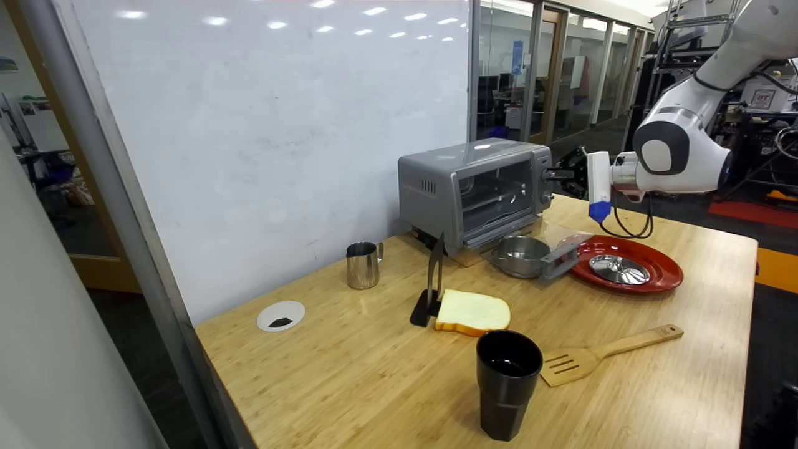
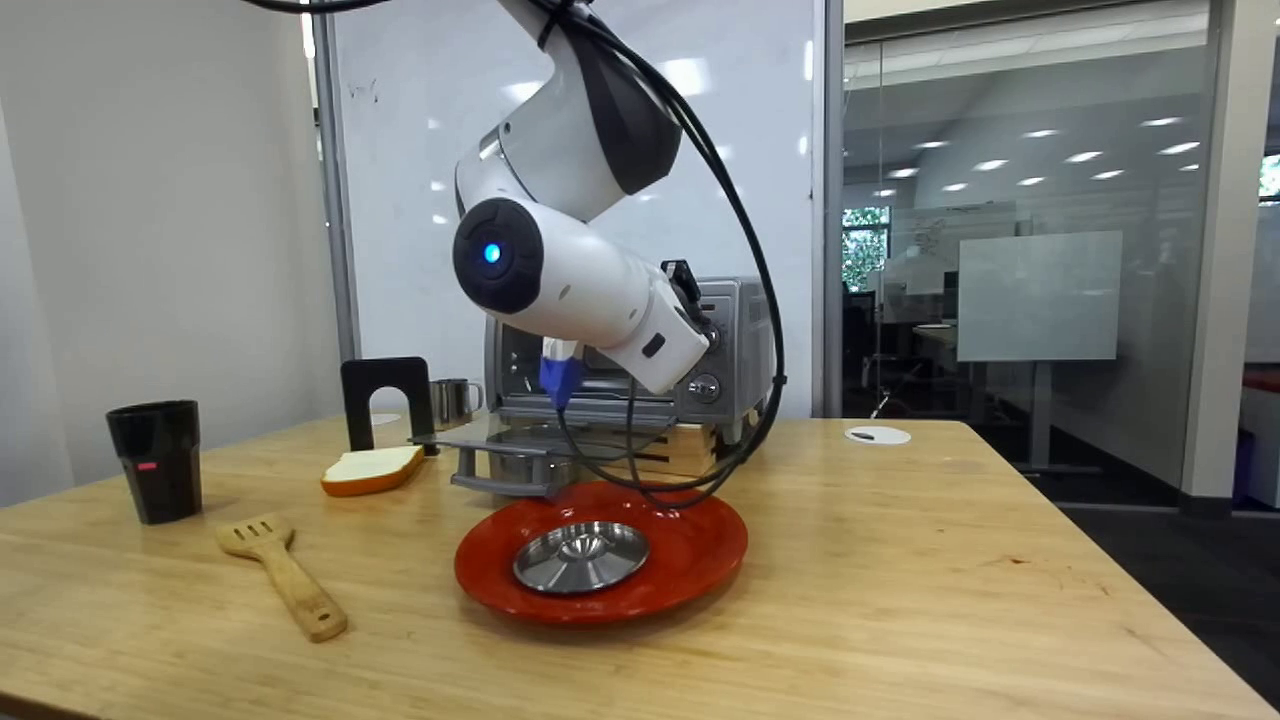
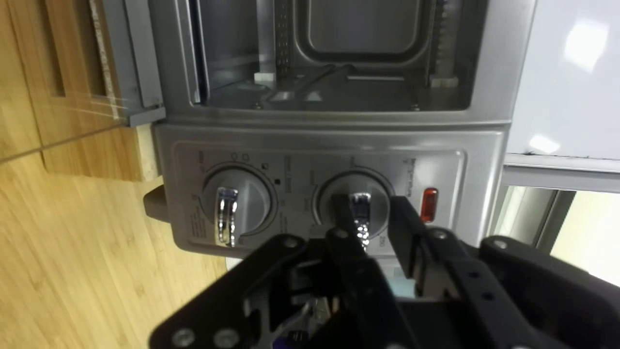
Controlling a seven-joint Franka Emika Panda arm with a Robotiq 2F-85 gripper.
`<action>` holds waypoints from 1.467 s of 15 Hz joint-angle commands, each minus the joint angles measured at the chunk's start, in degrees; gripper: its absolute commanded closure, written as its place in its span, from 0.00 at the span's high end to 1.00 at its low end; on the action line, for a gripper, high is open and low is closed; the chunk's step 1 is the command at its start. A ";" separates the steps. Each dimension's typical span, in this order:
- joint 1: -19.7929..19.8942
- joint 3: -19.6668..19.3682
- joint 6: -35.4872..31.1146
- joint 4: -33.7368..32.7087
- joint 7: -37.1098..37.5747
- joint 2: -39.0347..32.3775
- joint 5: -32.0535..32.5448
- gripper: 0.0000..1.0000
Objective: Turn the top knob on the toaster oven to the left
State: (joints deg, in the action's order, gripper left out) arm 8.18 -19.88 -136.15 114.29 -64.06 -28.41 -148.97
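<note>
The boxy silver-grey metal toaster oven (image 1: 471, 161) is supported on a slatted wooden base (image 2: 692, 450) above the light wooden desk (image 2: 950, 560). The round grey top knob (image 3: 361, 199), fitted with a chrome-trimmed ridge (image 3: 362, 228), is located on the oven's front panel (image 3: 295, 145) between the matching lower knob (image 3: 247, 203) and the red rectangular indicator lamp (image 3: 429, 204); in the wrist view the upper end of the panel is shown at the right.

The knob is positioned straight ahead of the black two-fingered end effector (image 3: 372, 206), within the span of its fingertips. The long axis of the ridge is laid roughly level, pointing away from the oven cavity (image 3: 363, 29), so that it is straddled from above and below. The jaws are parted: a gap is seen between the upper finger (image 3: 406, 220) and the ridge, whereas contact at the lower finger (image 3: 345, 215) cannot be confirmed. A grip is judged not yet established.

For the coming move, the jaws should be closed squarely on the ridge, then rotated anticlockwise about the knob's axis.
</note>
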 commanded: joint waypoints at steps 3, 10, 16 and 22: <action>0.24 0.05 -1.31 -1.54 0.24 -0.88 0.19 0.02; -0.33 -1.50 1.91 -0.04 -11.61 -0.08 0.24 0.03; -0.02 -1.83 6.72 2.08 -26.37 0.15 0.25 0.03; 0.31 -1.97 11.64 4.09 -36.43 0.27 0.11 0.03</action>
State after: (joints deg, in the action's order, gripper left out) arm 8.20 -21.30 -128.83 116.36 -92.56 -29.68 -148.87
